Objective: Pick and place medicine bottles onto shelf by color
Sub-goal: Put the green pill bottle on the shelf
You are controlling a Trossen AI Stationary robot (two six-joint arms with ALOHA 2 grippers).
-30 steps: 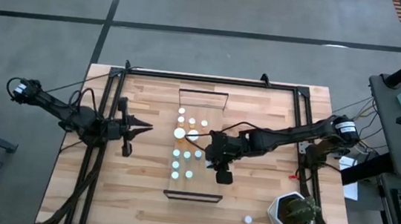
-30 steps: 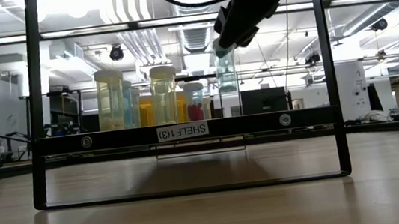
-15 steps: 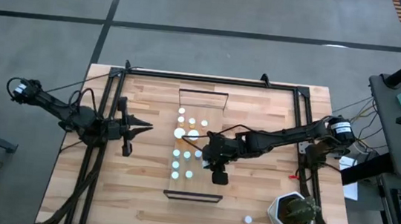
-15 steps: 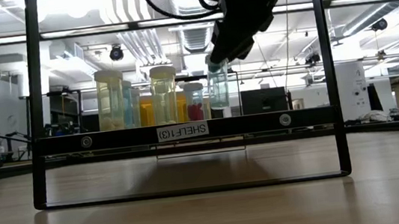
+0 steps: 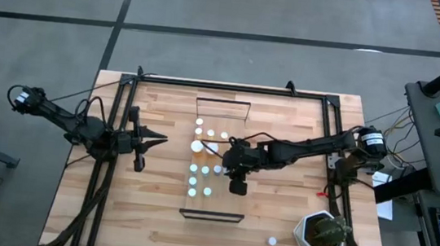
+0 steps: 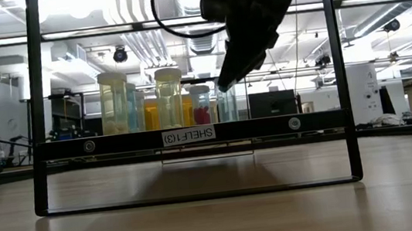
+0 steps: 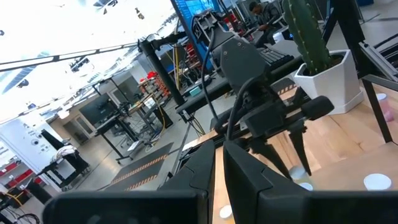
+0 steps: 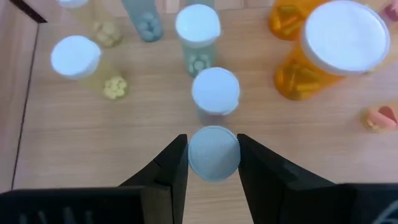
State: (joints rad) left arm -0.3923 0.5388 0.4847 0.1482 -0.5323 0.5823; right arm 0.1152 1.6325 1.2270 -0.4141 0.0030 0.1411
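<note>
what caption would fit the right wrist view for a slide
Right gripper holds a white-capped bottle between its fingers, just above the shelf, in line behind other capped bottles.

White-capped medicine bottles point(image 8: 213, 93) stand upright, clustered on light-wood shelf point(image 5: 232, 198); two large orange-bodied; one stray cap-up near plant

A small white label point(image 6: 188, 135) reading "SHELF(3)", shown upside down, sits on the dark metal front rail point(image 6: 85, 147) of the shelf.
</note>
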